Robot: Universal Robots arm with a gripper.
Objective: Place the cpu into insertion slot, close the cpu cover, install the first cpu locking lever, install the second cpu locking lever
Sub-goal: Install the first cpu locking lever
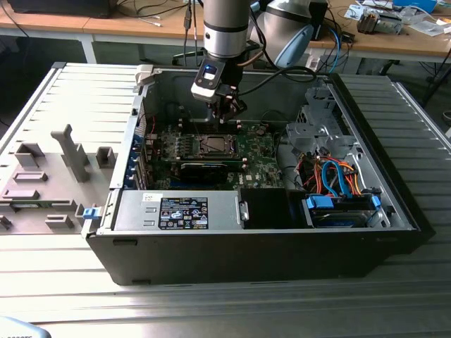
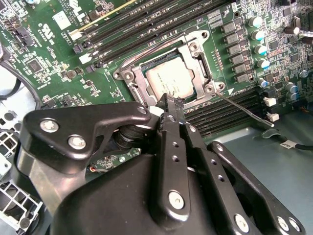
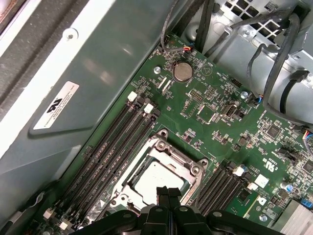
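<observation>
Cpu (image 2: pixel 170 81) lay flat in the insertion slot (image 1: pixel 214 146), dull silver top showing through the square window of the cpu cover (image 2: pixel 195 54). In both wrist views the cover lay down around the chip.

A thin locking lever (image 2: pixel 244 108) ran out from one corner of the cover, its tip over the long black slots and away from the frame. Latched or not: could not tell.

Your gripper (image 2: pixel 167 102) hung over the edge of the cover with its black fingers pressed together and nothing between them. The first wrist view showed the same narrow pair of tips (image 3: pixel 168 192) at the frame's rim. Contact with the cover: could not tell.

Around the socket was the green motherboard (image 2: pixel 49 58), with memory slots (image 3: pixel 115 142) beside the cover and a coin cell (image 3: pixel 182 71) near the case wall.

In the exterior view the board lay inside an open black computer case (image 1: pixel 268 253), with orange and blue cables (image 1: pixel 338 179) at the exterior view's right.

The case rested on a ribbed grey metal worktop (image 1: pixel 211 310). A grey fixture plate (image 1: pixel 42 183) with upright blocks lay on it at the exterior view's left. Behind stood a wooden worktop (image 1: pixel 141 28) with cables and clutter.
</observation>
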